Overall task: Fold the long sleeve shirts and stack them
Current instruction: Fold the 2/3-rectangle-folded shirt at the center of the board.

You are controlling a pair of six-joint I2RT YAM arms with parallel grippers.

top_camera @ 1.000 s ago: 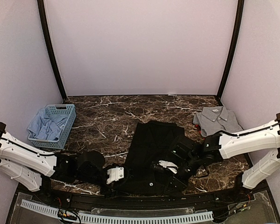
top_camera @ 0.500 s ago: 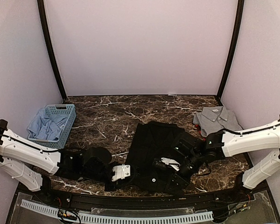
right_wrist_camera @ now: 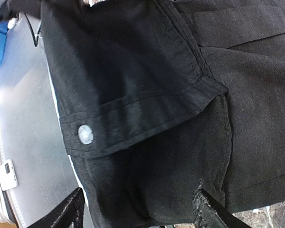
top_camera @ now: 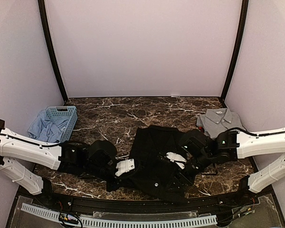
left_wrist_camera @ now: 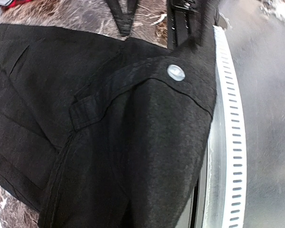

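Note:
The large black shirt [top_camera: 154, 149] lies crumpled at the table's near middle, its lower part hanging over the front edge. My left gripper [top_camera: 125, 166] is at the shirt's near-left edge, shut on the black cloth. In the left wrist view the cloth [left_wrist_camera: 133, 156] covers the jaws, and a pale button [left_wrist_camera: 175, 72] shows on a band. My right gripper [top_camera: 175, 158] hovers over the shirt's right side. It is open, with both fingertips [right_wrist_camera: 209, 209] wide apart above black cloth [right_wrist_camera: 147, 180] near another button [right_wrist_camera: 85, 134]. A folded grey shirt [top_camera: 221, 121] lies at the far right.
A light-blue lattice basket [top_camera: 66, 114] holding pale blue cloth [top_camera: 43, 128] stands at the far left. A bit of red cloth [top_camera: 200, 128] peeks out beside the grey shirt. A white slotted rail [top_camera: 118, 221] and metal ledge run below the table's front edge.
My left gripper has shut on the black shirt's near edge and lifted it slightly. My right gripper has let go of the cloth and opened, lifting slightly.

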